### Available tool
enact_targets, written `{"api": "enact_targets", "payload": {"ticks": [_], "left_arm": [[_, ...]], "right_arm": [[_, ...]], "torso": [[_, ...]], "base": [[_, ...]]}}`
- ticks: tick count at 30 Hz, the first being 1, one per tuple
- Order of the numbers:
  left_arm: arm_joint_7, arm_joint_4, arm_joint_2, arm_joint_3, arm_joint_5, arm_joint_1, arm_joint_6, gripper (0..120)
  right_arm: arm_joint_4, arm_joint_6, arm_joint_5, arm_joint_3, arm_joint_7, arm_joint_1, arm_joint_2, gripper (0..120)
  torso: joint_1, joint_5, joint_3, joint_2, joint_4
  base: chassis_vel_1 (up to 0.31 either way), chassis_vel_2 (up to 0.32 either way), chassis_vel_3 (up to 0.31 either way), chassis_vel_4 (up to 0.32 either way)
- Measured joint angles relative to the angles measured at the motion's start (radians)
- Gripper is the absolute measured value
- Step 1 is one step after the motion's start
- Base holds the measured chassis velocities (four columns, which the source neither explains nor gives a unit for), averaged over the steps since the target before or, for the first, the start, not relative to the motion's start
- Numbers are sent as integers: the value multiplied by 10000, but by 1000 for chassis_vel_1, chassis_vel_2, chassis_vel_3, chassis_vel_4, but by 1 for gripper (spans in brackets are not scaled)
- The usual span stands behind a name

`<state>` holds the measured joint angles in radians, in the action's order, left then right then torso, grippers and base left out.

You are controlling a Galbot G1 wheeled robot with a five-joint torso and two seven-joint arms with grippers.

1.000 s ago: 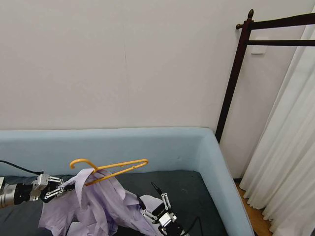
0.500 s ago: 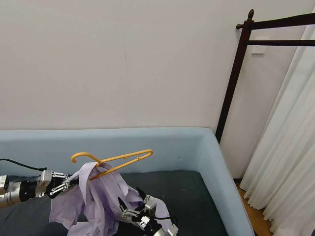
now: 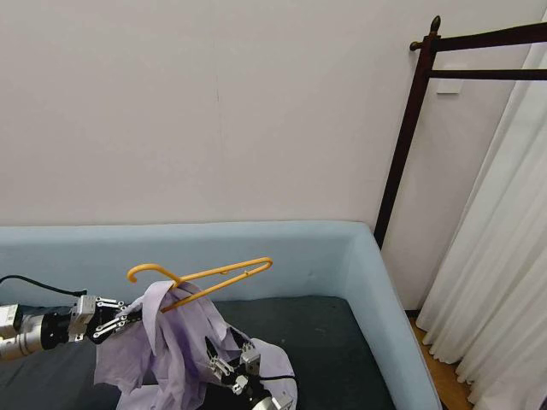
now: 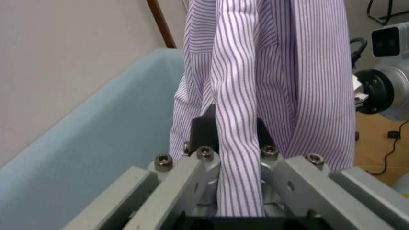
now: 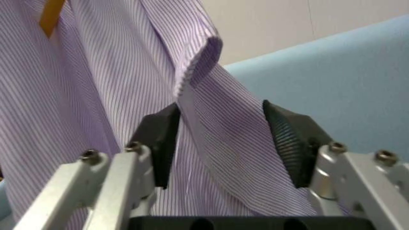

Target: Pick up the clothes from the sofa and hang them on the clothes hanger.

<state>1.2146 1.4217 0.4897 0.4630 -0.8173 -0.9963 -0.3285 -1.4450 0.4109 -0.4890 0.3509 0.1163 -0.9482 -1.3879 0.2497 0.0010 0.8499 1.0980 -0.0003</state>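
Purple-and-white striped cloth identifies the task item: you have one shirt (image 3: pixel 175 337), draped on one orange hanger (image 3: pixel 214 275). Both are raised above the dark seat cushion (image 3: pixel 325 333) of the one pale blue sofa (image 3: pixel 299 256). The hanger sits tilted, with its hook end lower and toward the robot's left. Note two grippers at work. The left gripper (image 3: pixel 128 319) reaches in from the robot's left, just below the hook end of the hanger. In the left wrist view, its fingers (image 4: pixel 206 130) are pressed together on a vertical fold of the shirt (image 4: pixel 268 96), so read it as clamped on the cloth. The right gripper (image 3: pixel 224 366) sits lower, at the front of the hanging cloth and pointing upward. In the right wrist view, its two ribbed pads (image 5: pixel 160 139) stand apart with a fold of the shirt (image 5: pixel 108 86) lying between them, the fold against one pad and clear of the other, so read this one as spread. One short strip of the hanger (image 5: pixel 51 12) shows at the frame edge in that view. One dark wooden clothes rack (image 3: pixel 406 128), showing two crossbars, stands to the robot's right of the sofa, well apart from the shirt. One white curtain (image 3: pixel 504 256) hangs just beside the rack.
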Motion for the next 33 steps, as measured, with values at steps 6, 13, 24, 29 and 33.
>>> {"api": "enact_targets", "payload": {"ticks": [6, 13, 24, 29, 33], "left_arm": [[8, -116, 27, -18, 0, 32, -75, 1], [57, -313, 68, -95, 53, 135, -155, 1], [92, -540, 159, -118, 153, 175, -418, 1], [233, -646, 272, -123, 87, 214, -479, 1], [371, -690, 338, -263, 104, 477, -478, 1]], "right_arm": [[-177, 107, -44, -14, -306, -101, 224, 32], [-258, 372, -231, -145, -729, -204, 453, 4], [-1092, -140, -131, -1028, -209, -91, 678, 0], [-2511, -1320, -702, -1854, 148, 197, 1434, 0], [-3609, -2124, -1173, -2449, 237, 382, 2133, 0]], "torso": [[0, 0, 0, 0, 0], [0, 1, 0, 0, -1], [0, 2, 0, 0, 0], [0, 3, 0, 0, -1], [0, 2, 0, 0, -2]], "base": [[0, 0, 0, 0], [0, 0, 0, 0], [0, 0, 0, 0], [0, 0, 0, 0], [0, 0, 0, 0]]}}
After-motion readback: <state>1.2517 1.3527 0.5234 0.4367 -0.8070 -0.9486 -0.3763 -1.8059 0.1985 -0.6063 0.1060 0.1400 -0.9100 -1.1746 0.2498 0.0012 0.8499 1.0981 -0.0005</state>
